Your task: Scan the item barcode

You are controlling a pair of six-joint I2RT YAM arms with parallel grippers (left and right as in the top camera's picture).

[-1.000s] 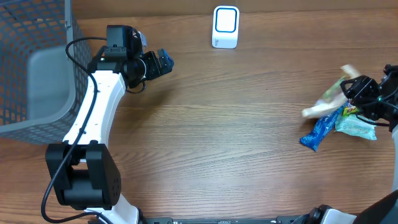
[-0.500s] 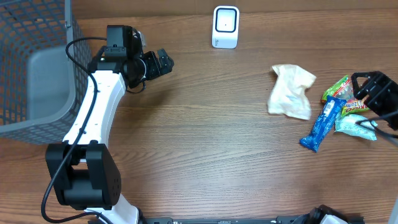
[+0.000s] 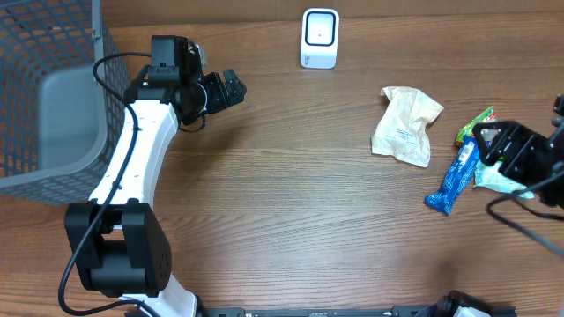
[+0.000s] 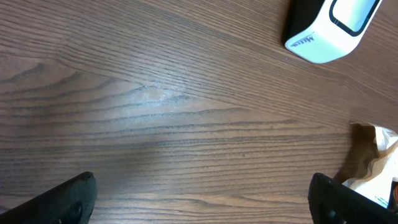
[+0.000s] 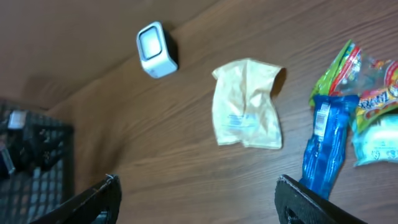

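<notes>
**A:** Overhead first: how far along?

**B:** Early, I'd judge. The pouch [image 3: 406,125] lies loose on the tabletop [image 3: 282,211], right of the scanner [image 3: 319,38] and nearer. It is just left of the packets [image 3: 456,180]. Nothing is held.

**A:** Left wrist?

**B:** Left jaws are spread wide and empty over bare wood. The scanner [image 4: 333,28] is at far right, with a corner of the pouch [image 4: 379,168] at near right.

**A:** Right wrist?

**B:** Right jaws are released too, with nothing between them. The pouch [image 5: 247,104] lies beyond, print up; I cannot tell if that is the barcode. Picking it up and presenting it to the scanner both remain.
</notes>
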